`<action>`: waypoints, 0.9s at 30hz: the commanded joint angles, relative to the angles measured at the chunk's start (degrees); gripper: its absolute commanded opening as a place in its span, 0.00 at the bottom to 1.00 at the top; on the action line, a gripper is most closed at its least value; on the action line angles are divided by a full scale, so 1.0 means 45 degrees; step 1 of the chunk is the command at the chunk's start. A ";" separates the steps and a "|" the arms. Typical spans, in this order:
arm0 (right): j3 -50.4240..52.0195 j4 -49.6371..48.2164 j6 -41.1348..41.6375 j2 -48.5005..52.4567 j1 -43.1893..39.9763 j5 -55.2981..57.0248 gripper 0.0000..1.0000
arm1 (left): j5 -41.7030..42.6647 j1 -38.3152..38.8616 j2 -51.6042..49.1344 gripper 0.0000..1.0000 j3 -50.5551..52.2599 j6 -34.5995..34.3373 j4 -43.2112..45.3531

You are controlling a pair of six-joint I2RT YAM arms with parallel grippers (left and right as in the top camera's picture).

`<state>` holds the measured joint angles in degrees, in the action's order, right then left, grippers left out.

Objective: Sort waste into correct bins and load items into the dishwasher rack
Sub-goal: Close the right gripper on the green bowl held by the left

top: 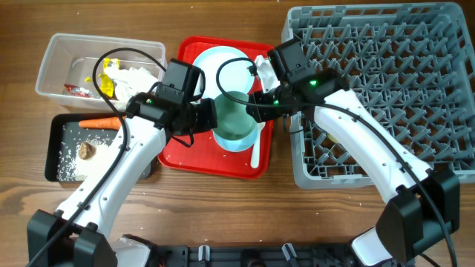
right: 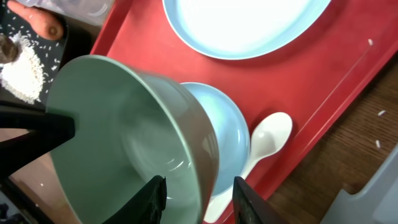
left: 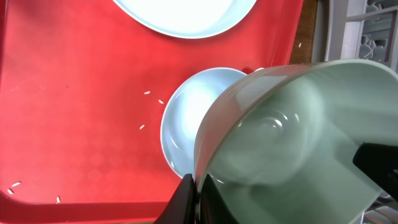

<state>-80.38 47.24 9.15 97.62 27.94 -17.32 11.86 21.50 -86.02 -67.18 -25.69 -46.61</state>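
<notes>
Waste is sitting in clear tub and black tray; dishwasher rack is holding nothing. Left gripper is clamping green bowl above blue bowl; right gripper, jaws apart, is straddling its rim. Plate and spoon are waiting.

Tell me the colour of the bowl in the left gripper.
The held bowl is pale green, clearest in the right wrist view.
</notes>
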 commanded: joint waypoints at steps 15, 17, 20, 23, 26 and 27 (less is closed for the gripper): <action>0.0058 -0.0539 -0.0029 0.0738 0.0136 0.0461 0.05 | 0.0466 0.0083 0.0214 0.04 0.0092 -0.0107 0.0287; 0.0053 -0.0622 -0.0029 0.0738 0.0136 0.0461 0.04 | 0.0466 0.0083 0.0214 0.04 0.0092 -0.0107 0.0287; 0.0053 -0.0685 -0.0010 0.0738 0.0136 0.0461 0.04 | 0.0525 0.0083 0.0214 0.04 0.0092 -0.0107 0.0282; 0.0053 -0.0782 0.0005 0.0733 0.0131 0.0461 0.04 | 0.0869 0.0083 0.0214 0.05 0.0092 -0.0112 0.0291; -0.0005 -0.0942 0.0005 0.0733 0.0107 0.0617 0.04 | 0.1258 0.0078 0.0214 0.17 0.0092 -0.0107 0.0427; -0.0058 -0.0976 0.0005 0.0729 0.0102 0.0816 0.04 | 0.1273 0.0078 0.0219 0.21 0.0092 -0.0107 0.0486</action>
<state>-80.27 43.79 8.99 100.36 28.10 -14.06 14.48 21.50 -85.97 -67.18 -25.93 -45.08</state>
